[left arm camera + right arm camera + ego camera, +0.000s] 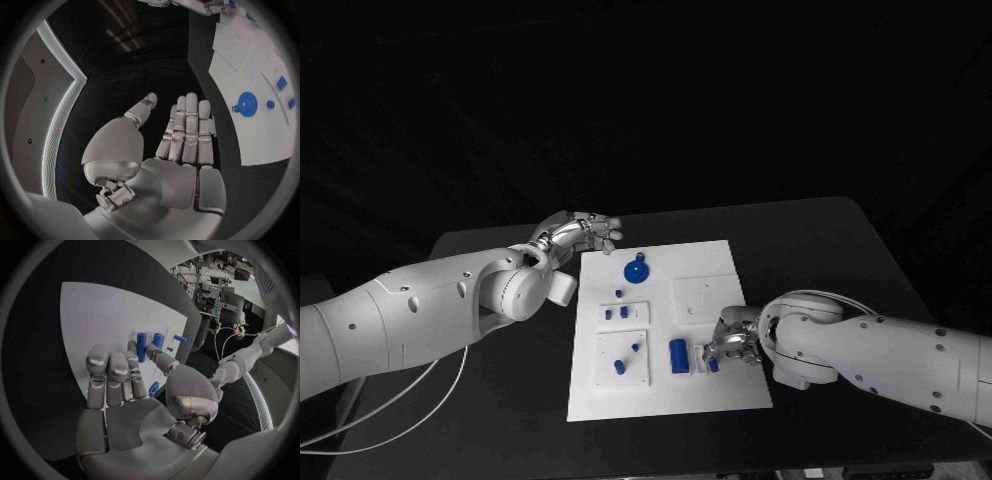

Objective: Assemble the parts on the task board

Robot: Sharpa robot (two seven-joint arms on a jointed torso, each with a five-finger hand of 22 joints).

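Observation:
The white task board [718, 395] lies in the middle of the black table. On it are a round blue part [636, 270] with a knob, two small blue pieces [616, 313], a blue cylinder [679, 355] and small blue pegs [635, 348]. My right hand [733, 345] hovers over the board's right side, fingers stretched toward the cylinder [142, 346]. A small blue piece [154, 388] shows in the gap between its thumb and fingers, and the hand does not hold it. My left hand [581, 235] is open beside the board's far left corner, holding nothing; the round part [247, 104] lies off to its side.
Bare black table [805, 240] surrounds the board on all sides. Raised white square plates [707, 295] sit on the board. A white cable [401, 410] trails from my left arm over the table's near left edge.

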